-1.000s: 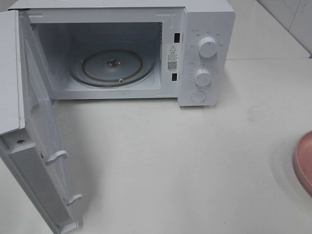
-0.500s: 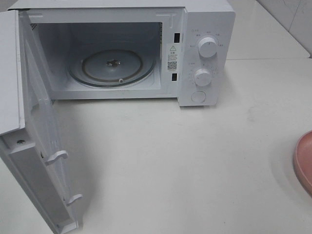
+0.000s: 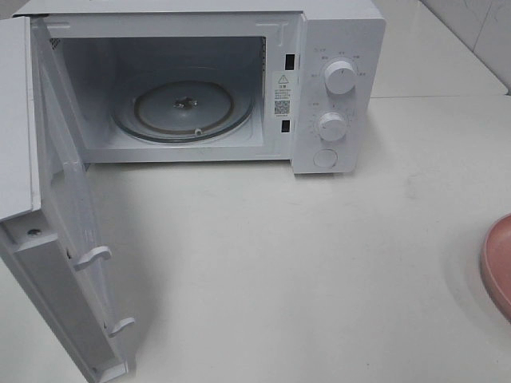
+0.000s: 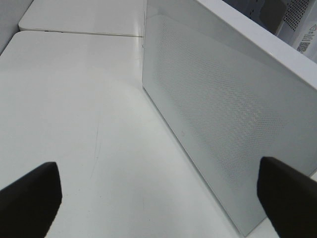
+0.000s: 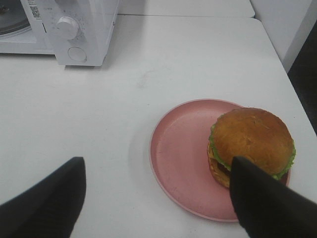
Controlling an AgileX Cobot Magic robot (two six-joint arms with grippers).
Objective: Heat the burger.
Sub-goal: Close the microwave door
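Right hand wide, above burger on pink plate; centre over bun, grip sides gently. Left hand wide beside microwave door.

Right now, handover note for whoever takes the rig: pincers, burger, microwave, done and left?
Left pincer: open, empty, facing the outer side of the microwave door.
Right pincer: open, empty, above the table near the pink plate.
Burger: sits on the plate, toward one edge, untouched. The high view shows only the plate's rim at its right edge.
Microwave: door swung fully open, glass turntable bare.
Done: door open.
Left: grasp burger, place it on the turntable, shut the door, start heating.
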